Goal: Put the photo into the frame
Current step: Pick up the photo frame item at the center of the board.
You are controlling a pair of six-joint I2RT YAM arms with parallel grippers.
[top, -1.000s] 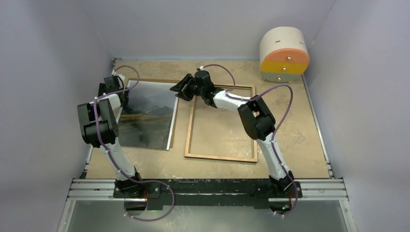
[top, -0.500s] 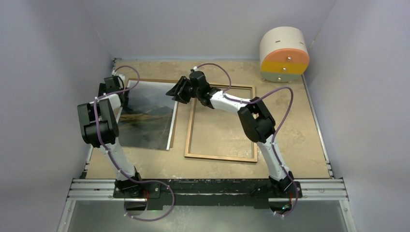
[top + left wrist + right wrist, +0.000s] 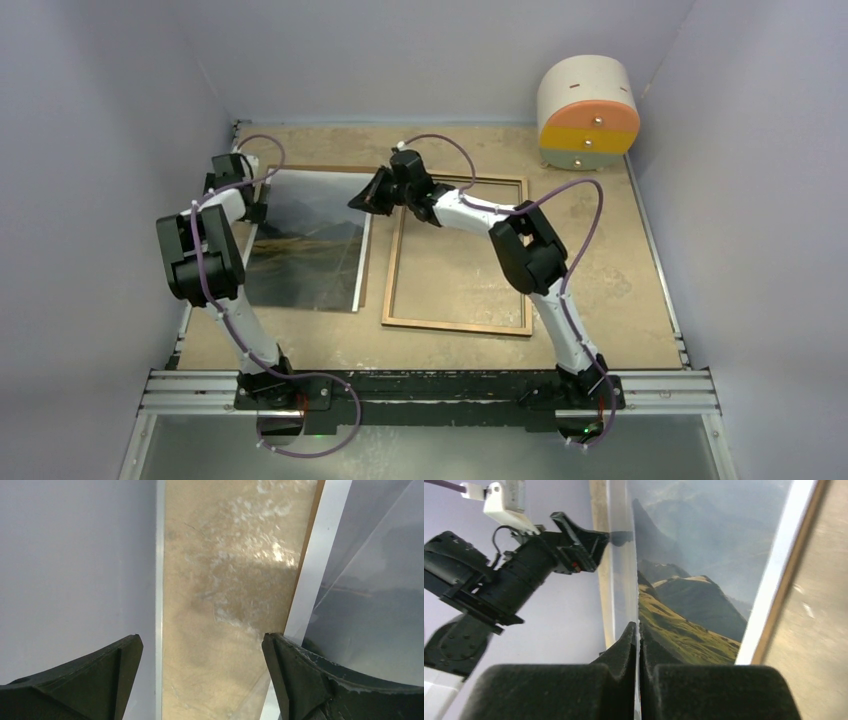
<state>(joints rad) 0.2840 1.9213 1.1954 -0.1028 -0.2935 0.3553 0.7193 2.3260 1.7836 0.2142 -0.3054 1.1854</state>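
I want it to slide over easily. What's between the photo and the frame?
In the top view, only the edge of the brown board peeking from under the photo and a thin strip of bare table before the frame.

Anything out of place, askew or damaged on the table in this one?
Nothing stands out. The photo lies face up on a brown board, left of the frame, which lies wood side up and empty. No damage or spills are visible.
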